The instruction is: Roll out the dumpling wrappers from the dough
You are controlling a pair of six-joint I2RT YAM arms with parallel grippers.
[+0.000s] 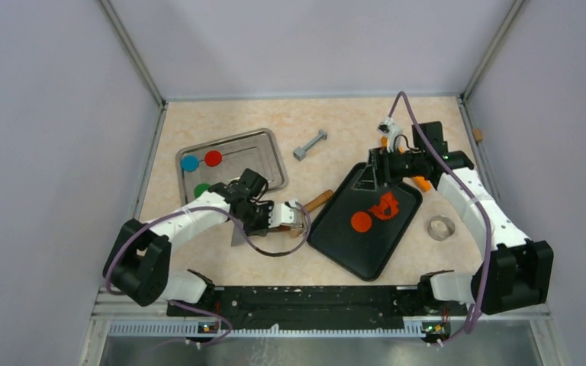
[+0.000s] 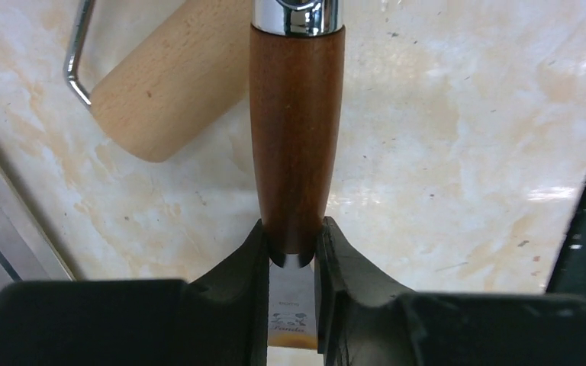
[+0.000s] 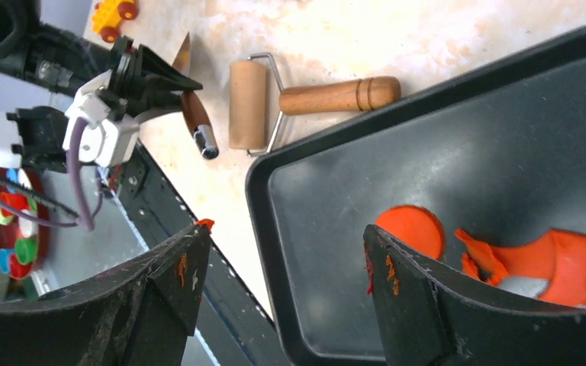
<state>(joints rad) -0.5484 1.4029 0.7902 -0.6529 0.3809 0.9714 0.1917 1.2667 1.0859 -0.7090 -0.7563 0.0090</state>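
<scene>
The left wrist view is showing what the top view is hiding. The left gripper (image 2: 293, 245) is clamping the end of a brown-handled tool (image 2: 296, 130), with both fingers pressing on the wood and a flat metal blade running back between them. A rolling pin (image 2: 168, 88) is lying just left of that handle.

From above, this gripper is sitting low between the metal tray (image 1: 268, 143) and the black tray (image 1: 351, 255). Only the top view is showing the blue, red and green dumpling wrappers (image 1: 213, 158) lying in the metal tray. It is also the only one showing a grey bolt-like piece (image 1: 310, 143) farther back and a metal ring (image 1: 440, 227) right of the black tray.

The right gripper (image 3: 286, 252) is hanging over the black tray's far end, its jaws standing wide apart around nothing. The dough (image 3: 572, 263), a ragged sheet, is lying in that tray just near of it, partly hidden behind one finger. A fourth wrapper (image 3: 410, 229), red, is lying beside the dough. The left gripper is well apart from both, beyond the tray's left rim.
</scene>
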